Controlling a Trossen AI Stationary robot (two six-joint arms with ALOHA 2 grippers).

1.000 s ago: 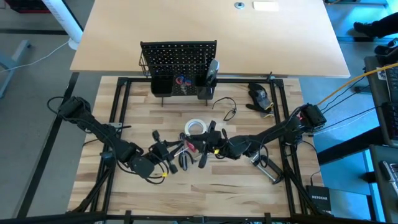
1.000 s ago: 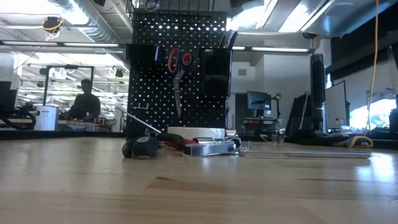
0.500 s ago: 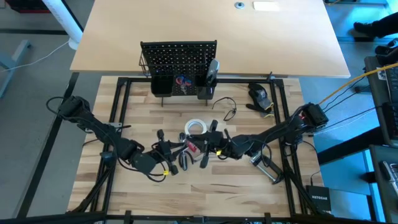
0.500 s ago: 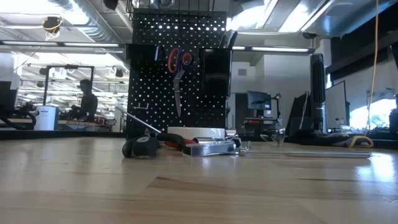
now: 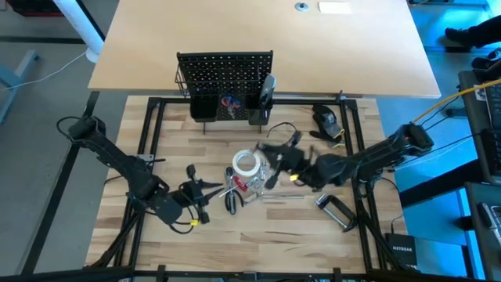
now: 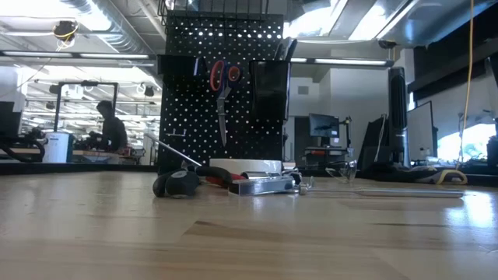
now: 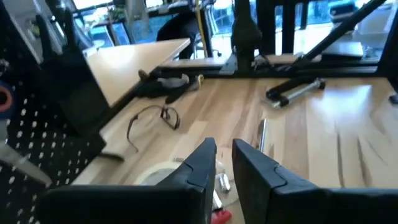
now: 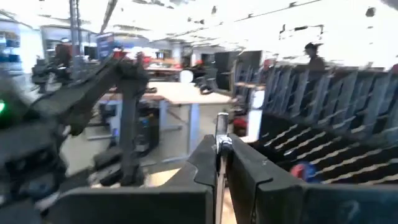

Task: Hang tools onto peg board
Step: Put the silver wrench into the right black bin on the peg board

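The right arm reaches in from the right side of the pale wooden counter (image 5: 196, 243), its links running low toward the middle, and its right gripper (image 5: 275, 157) is lifted over the centre of the slatted top, just right of the white tape roll (image 5: 246, 164). Its two dark fingers (image 8: 244, 167) are pressed together on a thin silver metal piece (image 8: 221, 138) — what tool it belongs to cannot be told; the piece stands up between the fingertips, its long axis running with the fingers.

The left arm comes from the left edge, bent at the elbow, and its left gripper (image 5: 205, 190) is held well above the counter to the left of the tool pile, pointing right toward it. Its fingers (image 7: 202, 163) stand close together with a narrow gap, nothing between them.

The upright black peg board (image 5: 225, 69) stands at the far side of the slatted top. Red-handled scissors (image 6: 223, 89) hang on its face, handles up and blades pointing straight down — long axis vertical. On the counter before the board lie the tape roll, flat, and a silver spirit level (image 6: 263, 185) with its long axis crosswise in the low view. A black and silver C-clamp (image 5: 337, 210) lies apart near the right edge.
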